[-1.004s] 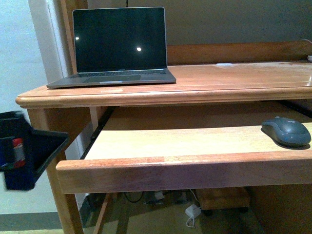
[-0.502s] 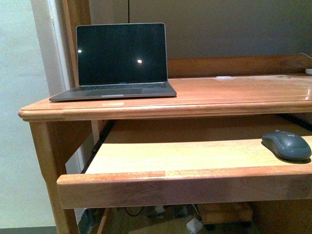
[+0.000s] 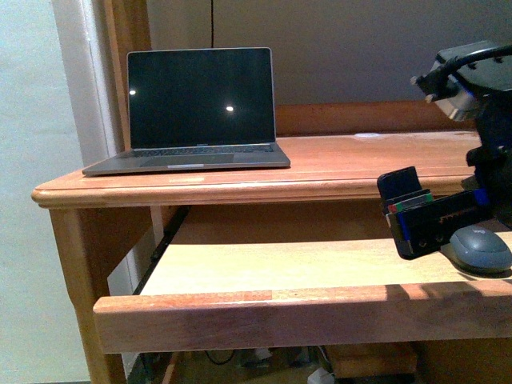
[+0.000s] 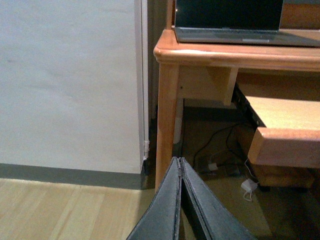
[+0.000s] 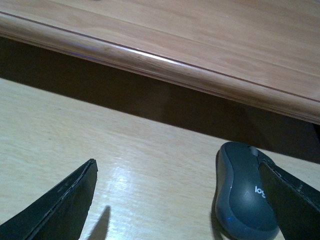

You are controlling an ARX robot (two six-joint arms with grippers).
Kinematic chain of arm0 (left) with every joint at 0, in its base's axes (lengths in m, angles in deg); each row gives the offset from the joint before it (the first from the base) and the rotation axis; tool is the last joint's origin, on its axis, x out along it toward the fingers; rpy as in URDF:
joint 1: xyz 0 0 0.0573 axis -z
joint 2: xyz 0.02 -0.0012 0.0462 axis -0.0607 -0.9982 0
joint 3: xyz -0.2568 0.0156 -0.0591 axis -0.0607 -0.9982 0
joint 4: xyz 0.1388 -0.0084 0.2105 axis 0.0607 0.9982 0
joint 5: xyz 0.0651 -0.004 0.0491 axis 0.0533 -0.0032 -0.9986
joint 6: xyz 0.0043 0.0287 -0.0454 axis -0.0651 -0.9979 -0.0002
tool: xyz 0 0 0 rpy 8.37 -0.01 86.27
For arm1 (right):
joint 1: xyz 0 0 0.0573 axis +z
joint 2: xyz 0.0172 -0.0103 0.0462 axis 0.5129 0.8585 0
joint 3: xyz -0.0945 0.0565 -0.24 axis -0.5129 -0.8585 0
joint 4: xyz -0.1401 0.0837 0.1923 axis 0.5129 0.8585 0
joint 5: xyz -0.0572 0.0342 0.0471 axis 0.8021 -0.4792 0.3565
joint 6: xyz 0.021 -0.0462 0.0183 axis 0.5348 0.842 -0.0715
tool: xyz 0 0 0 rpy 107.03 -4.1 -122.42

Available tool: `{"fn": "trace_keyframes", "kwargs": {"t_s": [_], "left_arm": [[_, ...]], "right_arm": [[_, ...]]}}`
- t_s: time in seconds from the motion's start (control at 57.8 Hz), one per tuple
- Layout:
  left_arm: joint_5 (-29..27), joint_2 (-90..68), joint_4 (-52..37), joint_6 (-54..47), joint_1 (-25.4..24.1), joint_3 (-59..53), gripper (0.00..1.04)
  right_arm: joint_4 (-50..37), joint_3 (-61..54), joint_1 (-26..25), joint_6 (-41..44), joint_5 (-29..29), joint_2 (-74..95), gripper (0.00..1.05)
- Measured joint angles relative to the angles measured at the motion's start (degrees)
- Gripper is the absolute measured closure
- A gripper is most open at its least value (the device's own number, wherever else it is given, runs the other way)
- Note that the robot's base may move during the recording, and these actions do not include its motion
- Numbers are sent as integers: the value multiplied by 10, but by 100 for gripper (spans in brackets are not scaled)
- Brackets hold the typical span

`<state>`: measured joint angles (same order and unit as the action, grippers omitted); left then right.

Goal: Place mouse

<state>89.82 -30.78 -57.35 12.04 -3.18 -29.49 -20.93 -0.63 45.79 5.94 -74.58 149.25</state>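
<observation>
The dark grey mouse lies at the right end of the pull-out wooden shelf under the desk top. My right gripper hangs low over the shelf just left of the mouse. In the right wrist view it stands open, and the mouse rests on the shelf between its fingers, close against one finger. Nothing is held. My left gripper is shut and empty, out by the desk's left leg above the floor.
An open laptop with a dark screen stands on the left of the desk top. The desk's front edge overhangs the shelf just behind the mouse. Cables and a white adapter lie on the floor under the desk.
My right arm has come into the front view at the right and now sits beside the mouse. The dark blue part at the left edge a second ago is gone. The mouse has not moved.
</observation>
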Motion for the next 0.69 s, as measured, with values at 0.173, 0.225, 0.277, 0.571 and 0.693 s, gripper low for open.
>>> {"fn": "trace_keyframes", "kwargs": {"t_s": [0.173,0.225,0.277,0.571,0.693], "left_arm": [[-1,39,36,0,0,0,102],[-1,47,45,0,0,0,102],[-1,57,54,0,0,0,102],[-1,168,171,0,0,0,102],[-1,174,174,0,0,0,102]], "right_arm": [[72,58,-27,10,24,55,7],[87,71,-35,7,24,66,7],[97,82,-43,7,25,77,7],[144,118,-73,2,14,120,7],[151,120,-79,-1,13,128,7]]}}
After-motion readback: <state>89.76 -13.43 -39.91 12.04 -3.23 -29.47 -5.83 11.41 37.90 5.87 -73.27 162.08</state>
